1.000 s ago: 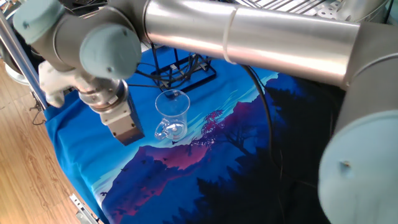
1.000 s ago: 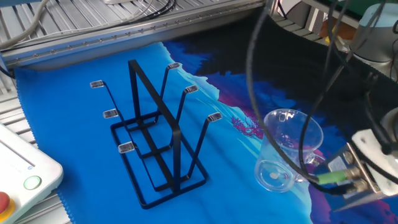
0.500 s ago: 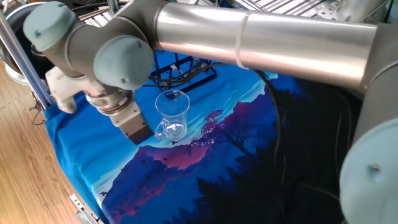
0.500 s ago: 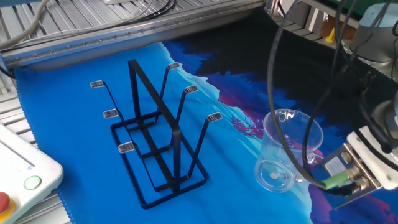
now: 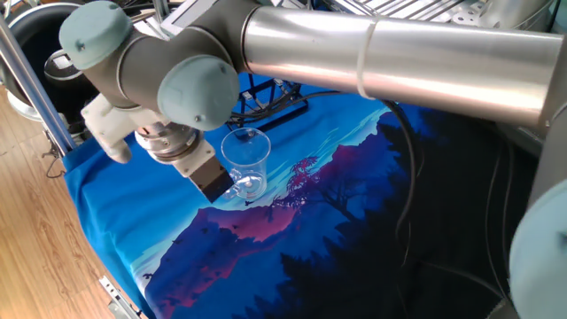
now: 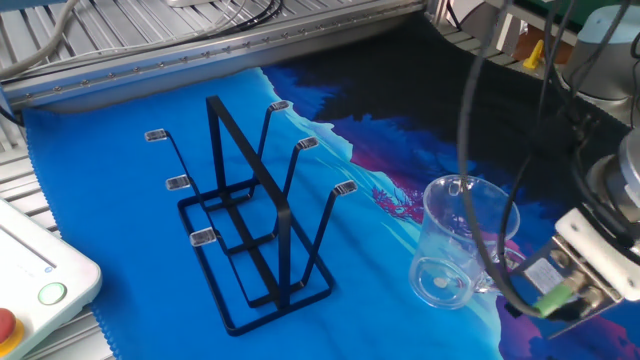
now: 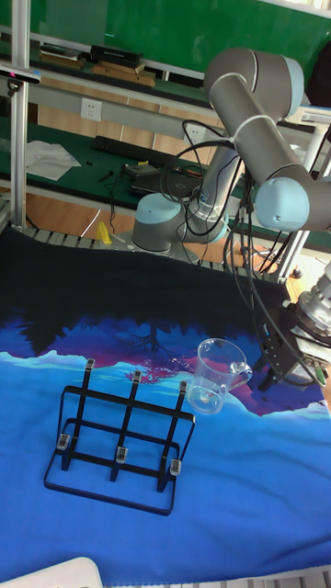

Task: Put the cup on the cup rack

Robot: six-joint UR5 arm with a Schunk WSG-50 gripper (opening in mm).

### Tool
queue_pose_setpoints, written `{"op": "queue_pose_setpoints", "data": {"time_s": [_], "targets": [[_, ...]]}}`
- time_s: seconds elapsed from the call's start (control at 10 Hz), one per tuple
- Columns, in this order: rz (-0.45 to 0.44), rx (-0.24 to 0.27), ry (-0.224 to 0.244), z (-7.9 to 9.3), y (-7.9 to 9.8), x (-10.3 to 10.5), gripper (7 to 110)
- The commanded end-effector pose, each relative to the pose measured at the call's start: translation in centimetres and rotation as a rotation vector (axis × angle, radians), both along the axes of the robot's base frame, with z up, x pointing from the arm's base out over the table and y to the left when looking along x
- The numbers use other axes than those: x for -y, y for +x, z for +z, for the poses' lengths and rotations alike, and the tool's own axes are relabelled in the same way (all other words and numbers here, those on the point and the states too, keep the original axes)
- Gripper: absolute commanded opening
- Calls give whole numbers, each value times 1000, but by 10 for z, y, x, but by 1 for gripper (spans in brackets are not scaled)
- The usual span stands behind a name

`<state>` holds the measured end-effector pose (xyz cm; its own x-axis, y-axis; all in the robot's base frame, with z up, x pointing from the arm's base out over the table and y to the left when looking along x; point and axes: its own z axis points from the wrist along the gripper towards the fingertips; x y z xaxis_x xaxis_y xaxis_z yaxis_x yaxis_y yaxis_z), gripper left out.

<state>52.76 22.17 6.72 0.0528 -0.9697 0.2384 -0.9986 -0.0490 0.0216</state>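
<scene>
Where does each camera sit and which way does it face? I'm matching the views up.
One fixed view: high behind the arm, looking down past the pincer at the cup.
The other fixed view: above the cup rack, facing cup and wrist.
Tall fixed view: across the table, facing the robot base.
All share cup and rack.

- My gripper (image 5: 215,183) sits low at the left centre of one fixed view, angled down and to the right.
- My silver forearm crosses the top of that frame.
- In the tall fixed view my gripper (image 7: 279,365) shows at the right edge; whether my jaws are parted, I cannot tell.
</scene>
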Motion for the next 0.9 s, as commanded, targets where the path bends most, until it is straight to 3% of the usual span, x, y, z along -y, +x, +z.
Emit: {"op": "queue_pose_setpoints", "data": {"time_s": [0.0,0.2,0.4,0.6,0.8], "targets": [[32,-23,-12,0,-18,-4,66],[53,-26,-87,1,-30,6,66],[75,-22,-95,-3,-35,-1,66],[62,-27,-205,7,-50,3,66],[46,-32,-207,8,-58,-9,66]]}}
